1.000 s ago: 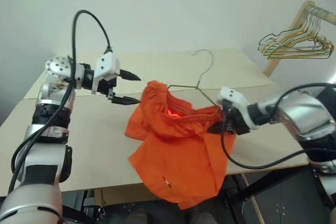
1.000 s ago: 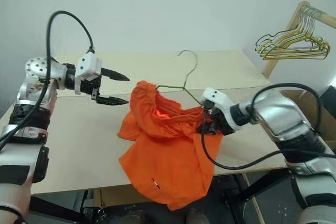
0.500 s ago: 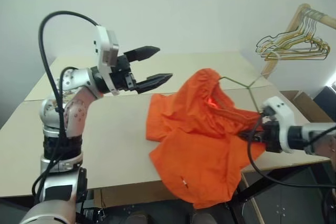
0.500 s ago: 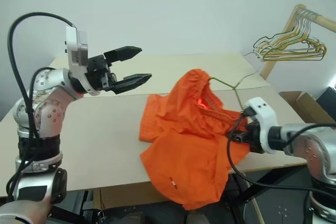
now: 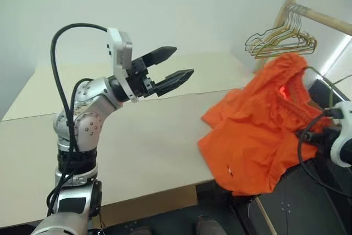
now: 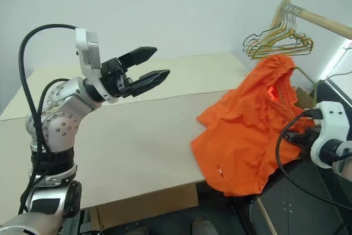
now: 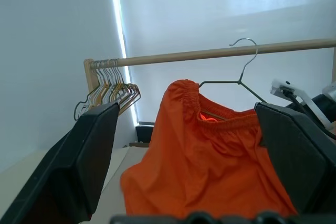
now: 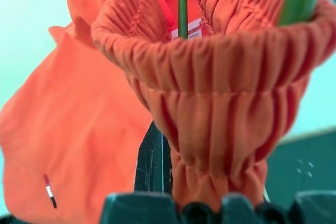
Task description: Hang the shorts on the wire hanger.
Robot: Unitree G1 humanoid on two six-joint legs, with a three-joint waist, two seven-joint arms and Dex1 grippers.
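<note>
Fingers of the right gripper (image 6: 308, 136) stay clamped on the shorts (image 6: 247, 125) and wire hanger (image 7: 236, 80), now swung off the surface (image 6: 137, 130) toward the rail (image 7: 210, 54); left gripper (image 6: 148, 67) open, empty. Hanging looks nearly complete.

shorts (image 5: 258, 130): you've carried them off the table's middle to its right edge; they now hang past that edge, lifted on the wire hanger (image 7: 239, 80).
wire hanger: up off the table, hook now near the wooden rail (image 7: 210, 54).
right gripper (image 6: 297, 136): swung out right with the load, clamped throughout.
left gripper (image 5: 170, 65): risen and turned, jaws wide, holding nothing.
</note>
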